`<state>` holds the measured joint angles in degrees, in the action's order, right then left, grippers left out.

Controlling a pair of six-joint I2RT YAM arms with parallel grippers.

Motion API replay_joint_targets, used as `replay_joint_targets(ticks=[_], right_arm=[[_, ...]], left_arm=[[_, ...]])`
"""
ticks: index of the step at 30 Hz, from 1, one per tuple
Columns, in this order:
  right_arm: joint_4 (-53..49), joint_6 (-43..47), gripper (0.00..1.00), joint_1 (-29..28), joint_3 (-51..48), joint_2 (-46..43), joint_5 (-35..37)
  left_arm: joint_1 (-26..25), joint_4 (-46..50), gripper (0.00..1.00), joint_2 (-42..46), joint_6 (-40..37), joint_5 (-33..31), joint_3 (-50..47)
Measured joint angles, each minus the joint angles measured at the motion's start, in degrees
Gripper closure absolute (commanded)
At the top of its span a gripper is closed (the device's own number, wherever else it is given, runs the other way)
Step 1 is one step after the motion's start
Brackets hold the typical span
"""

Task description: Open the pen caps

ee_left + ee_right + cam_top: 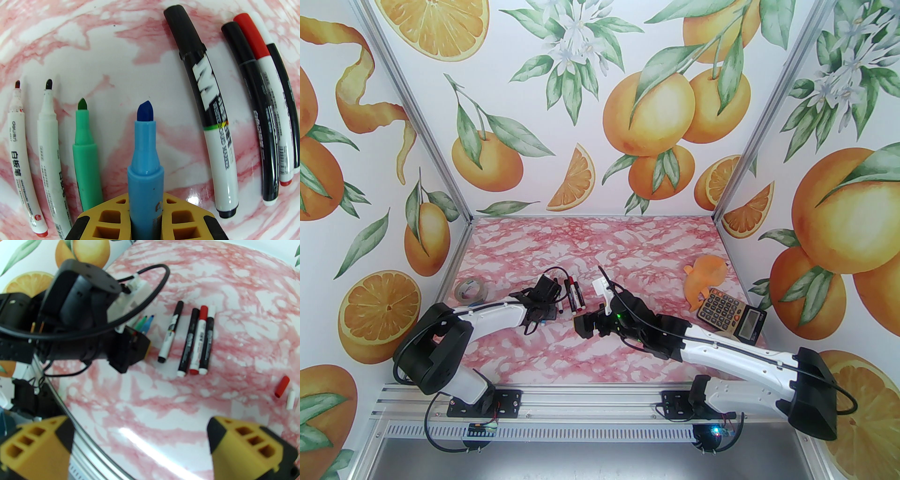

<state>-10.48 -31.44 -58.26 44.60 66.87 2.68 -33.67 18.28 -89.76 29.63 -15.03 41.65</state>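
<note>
Gripping with left claw, jaws pinched shut, a light-blue plastic marker pen, chisel tip already bare. Empty and spread wide, right claw. Just left, three more uncapped markers; to the right, four capped black and red whiteboard markers side by side, with a loose red plastic cap further right. Probably mid-task: next, laying the blue one down, then lifting a capped marker for pulling

the tail of the blue pen is hidden inside the left gripper. the green pen ends behind it.
</note>
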Motion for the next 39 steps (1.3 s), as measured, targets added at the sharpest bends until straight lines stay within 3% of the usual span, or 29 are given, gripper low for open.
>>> replay_joint_targets(ticks=[11,27,33,39], right_arm=[[0.0,0.0,0.0,0.0,0.0,0.0,0.4],[0.0,0.0,0.0,0.0,0.0,0.0,0.4],[-0.2,0.0,0.0,0.0,0.0,-0.1,0.4],[-1.0,0.0,0.0,0.0,0.0,-0.5,0.6]], left_arm=[[0.0,0.5,0.77,-0.4,-0.1,-1.0,0.5],[0.0,4.5,0.74,2.5,0.0,-1.1,2.5],[0.0,4.7,0.71,6.0,0.2,2.6,4.7],[0.0,4.6,0.68,3.9,1.0,6.5,7.3]])
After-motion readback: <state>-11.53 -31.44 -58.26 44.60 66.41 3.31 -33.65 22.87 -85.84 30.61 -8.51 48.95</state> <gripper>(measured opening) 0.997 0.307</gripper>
